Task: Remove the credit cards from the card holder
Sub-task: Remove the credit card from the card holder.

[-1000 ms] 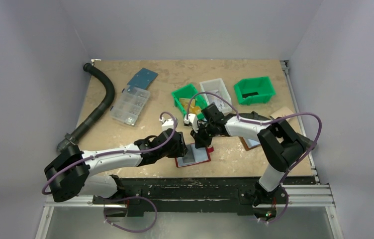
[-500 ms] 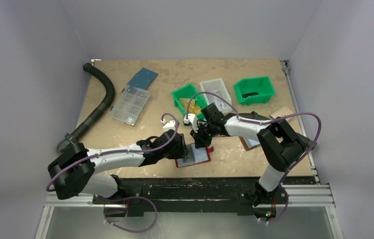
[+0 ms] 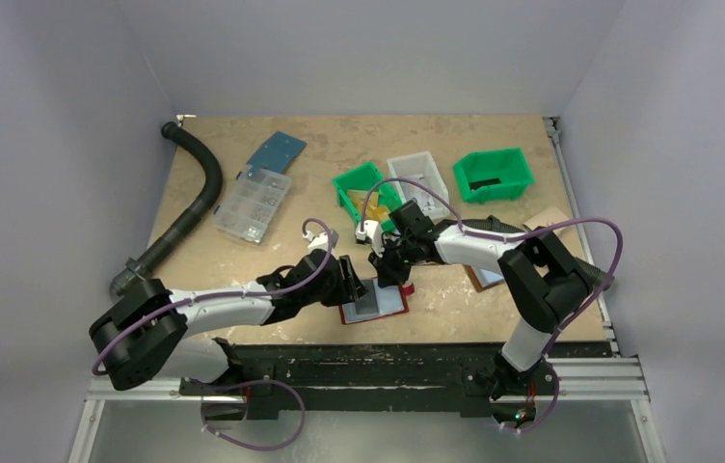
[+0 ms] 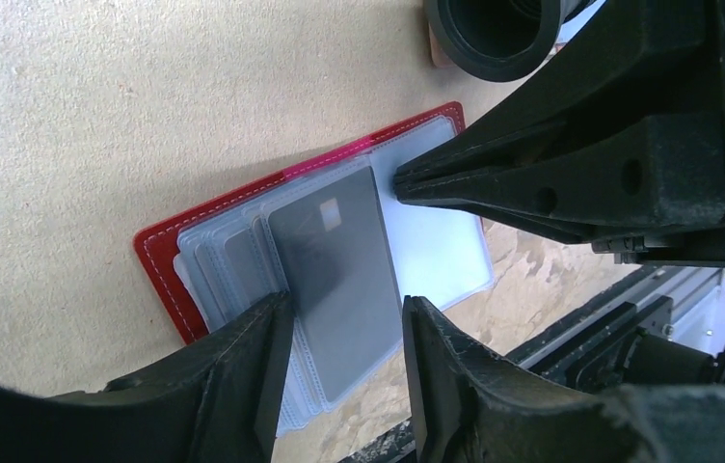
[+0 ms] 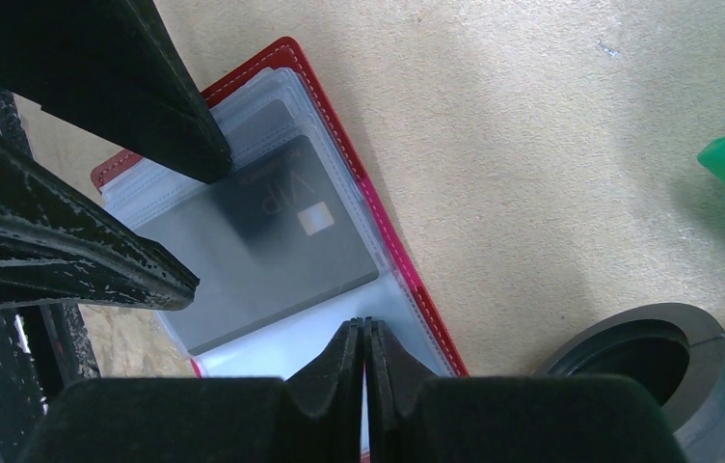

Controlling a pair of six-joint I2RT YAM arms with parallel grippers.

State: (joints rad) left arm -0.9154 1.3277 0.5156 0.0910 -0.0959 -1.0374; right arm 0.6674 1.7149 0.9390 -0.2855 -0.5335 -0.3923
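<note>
Since a second ago the left gripper [image 4: 344, 318] has shifted a little over the table [image 3: 339, 135] and its jaws have spread slightly wider; the right gripper [image 5: 364, 333] has not moved. Card holder [image 4: 161, 253] lies spread open, pockets up, directly under both grippers. Left jaws are apart, one finger on each side of a dark grey credit card [image 4: 335, 256] lying on the pockets, while the right jaws are together, tips down on the pale pocket just beside that card's corner.
</note>
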